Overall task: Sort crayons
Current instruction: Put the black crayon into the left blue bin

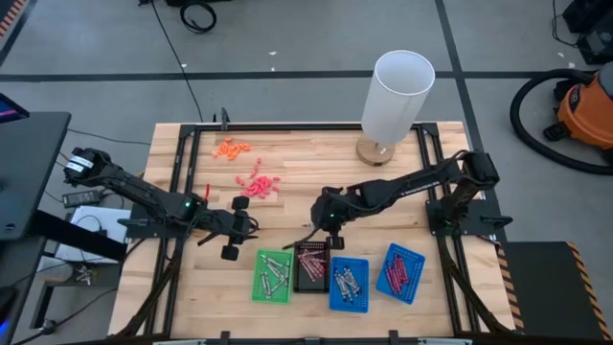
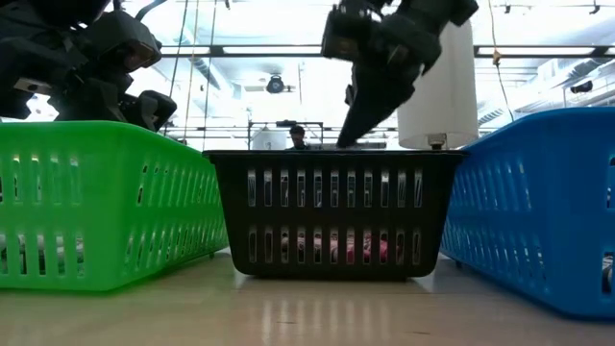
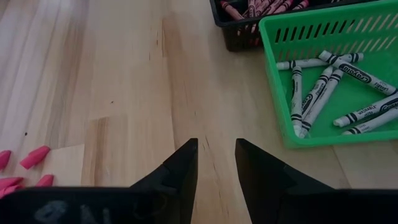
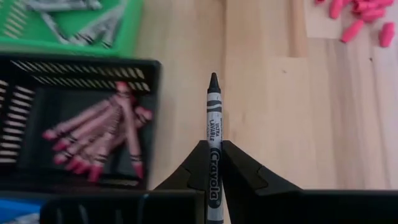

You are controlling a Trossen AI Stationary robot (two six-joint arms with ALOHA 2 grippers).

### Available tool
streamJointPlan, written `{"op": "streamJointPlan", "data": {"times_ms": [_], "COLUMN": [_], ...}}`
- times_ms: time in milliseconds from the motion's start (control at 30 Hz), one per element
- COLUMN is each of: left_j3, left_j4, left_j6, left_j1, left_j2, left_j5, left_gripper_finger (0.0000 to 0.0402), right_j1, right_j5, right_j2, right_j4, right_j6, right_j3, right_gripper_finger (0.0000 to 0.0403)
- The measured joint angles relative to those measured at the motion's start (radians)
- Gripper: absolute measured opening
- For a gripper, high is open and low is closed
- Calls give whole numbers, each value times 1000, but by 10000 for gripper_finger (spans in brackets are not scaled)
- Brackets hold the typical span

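From above, we see the right gripper (image 1: 321, 233) hanging over the far edge of the black tray (image 1: 309, 278), with the green tray (image 1: 273, 277) beside it and two blue trays (image 1: 349, 286) further along; the left gripper (image 1: 233, 230) waits over bare table (image 1: 287, 168) near the green tray. Pink bits (image 1: 259, 184) and orange bits (image 1: 231, 148) lie in neighbouring piles, away from the white cylinder (image 1: 395, 94).

At table height, we see the right gripper (image 2: 370, 86) above the black tray's rim.

Past the left wrist, we see its fingers (image 3: 180, 174) slightly apart and holding nothing, with grey crayons (image 3: 329, 87) lying in the green tray.

Past the right wrist, the fingers (image 4: 239, 171) are clamped on a grey crayon (image 4: 213, 124) around its middle, tip pointing forward over the wood beside the black tray of pinkish-red crayons (image 4: 99, 140). We judge it light, stiff and brittle, its paper wrap giving fair grip; holding mid-length helps steady it.
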Motion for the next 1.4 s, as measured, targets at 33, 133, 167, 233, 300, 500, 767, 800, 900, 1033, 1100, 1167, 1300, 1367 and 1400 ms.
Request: {"op": "streamJointPlan", "data": {"times_ms": [33,133,167,233,300,500,767,800,900,1033,1100,1167,1300,1367,1400], "left_j3": [0,0,0,0,0,0,0,0,0,0,0,0,0,0,0], "left_j4": [1,16,20,26,38,94,162,171,198,223,230,233,246,248,247], "left_j6": [2,11,17,35,58,137,237,248,281,300,309,324,325,325,325], "left_j1": [0,0,0,0,0,0,0,0,1,1,6,13,33,41,45], "left_j2": [0,0,0,0,0,0,0,0,0,0,0,0,0,0,0], "left_j5": [0,0,0,0,0,0,0,0,0,0,0,0,0,0,0], "left_gripper_finger": [117,117,117,117,117,117,117,117,117,117,117,117,117,117,117], "right_j1": [9,40,49,71,91,156,221,228,254,303,325,346,386,403,410], "right_j5": [0,26,27,27,23,15,-12,-23,-38,-42,-42,-42,-36,-21,-5], "right_j2": [0,-1,-1,-1,-1,-1,-1,-1,-1,-1,-1,-1,-1,-1,-1], "right_j4": [-1,-21,-28,-39,-48,-67,-122,-136,-160,-169,-180,-195,-213,-213,-210], "right_j6": [8,29,41,71,98,177,443,494,638,791,864,935,1070,1137,1173], "right_j3": [6,13,15,21,23,23,23,23,23,23,23,23,23,23,21], "right_gripper_finger": [35,35,35,35,35,36,36,36,36,36,36,36,36,36,36]}}
